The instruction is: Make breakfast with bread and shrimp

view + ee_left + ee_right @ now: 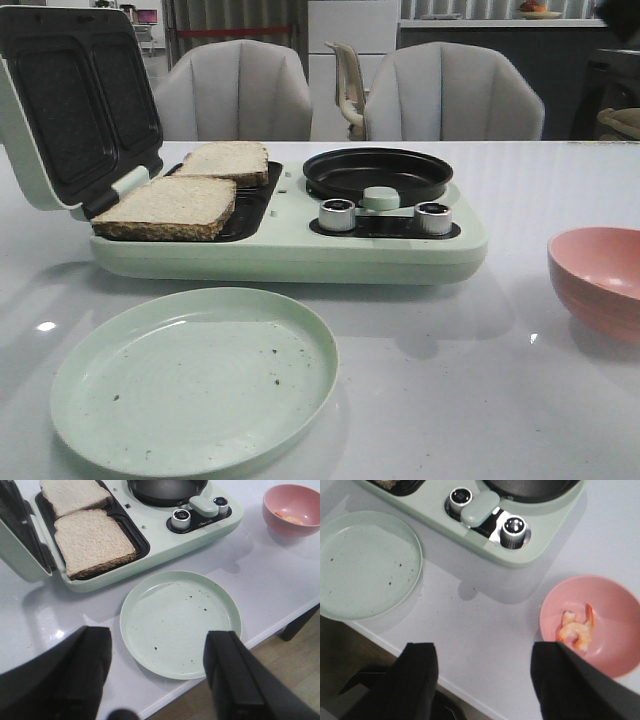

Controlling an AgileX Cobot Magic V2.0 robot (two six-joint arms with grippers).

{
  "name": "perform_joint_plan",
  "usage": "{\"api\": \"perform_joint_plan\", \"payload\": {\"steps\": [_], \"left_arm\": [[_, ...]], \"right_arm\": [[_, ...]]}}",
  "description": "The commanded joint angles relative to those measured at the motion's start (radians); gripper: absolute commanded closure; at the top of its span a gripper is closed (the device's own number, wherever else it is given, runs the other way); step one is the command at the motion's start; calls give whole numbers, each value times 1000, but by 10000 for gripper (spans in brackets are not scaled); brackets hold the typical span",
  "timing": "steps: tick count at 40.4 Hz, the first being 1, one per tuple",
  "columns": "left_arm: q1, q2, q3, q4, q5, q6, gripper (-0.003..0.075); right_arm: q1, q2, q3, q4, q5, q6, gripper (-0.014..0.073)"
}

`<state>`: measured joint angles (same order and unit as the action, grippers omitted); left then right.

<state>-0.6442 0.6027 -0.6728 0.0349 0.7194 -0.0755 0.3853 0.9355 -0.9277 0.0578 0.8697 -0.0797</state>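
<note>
left gripper [160, 672] gaping wide, empty | right gripper [482, 680] likewise | shrimp [576, 630] lying in pink bowl [615, 595] beside breakfast maker [300, 245] | risk: slippery shrimp escaping pinch

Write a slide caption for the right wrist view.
Open right gripper above the table edge, beside the pink bowl holding shrimp.

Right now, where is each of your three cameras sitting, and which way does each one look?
Front view: low, facing forward across the table at the breakfast maker, bread and plate; a bit of the right arm shows.
Left wrist view: above the plate, looking down; the open left gripper shows.
Right wrist view: above the pink bowl holding shrimp; the open right gripper shows.
All three share the plate and the knobs.
</note>
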Motion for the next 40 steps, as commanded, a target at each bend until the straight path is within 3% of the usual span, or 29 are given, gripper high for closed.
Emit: {"api": "perform_joint_plan", "payload": {"steps": [1,14,40], "left_arm": [[-7,0,-27,-6,-76,-3,267],[-7,0,-27,-6,-76,-3,267],[-7,4,-23,-20,-142,-3,267]], "right_arm": [[-6,-118,50,-7,-44,3,78],[-6,-394,234,-7,-38,3,78],[-6,-410,253,-3,-24,3,78]]}}
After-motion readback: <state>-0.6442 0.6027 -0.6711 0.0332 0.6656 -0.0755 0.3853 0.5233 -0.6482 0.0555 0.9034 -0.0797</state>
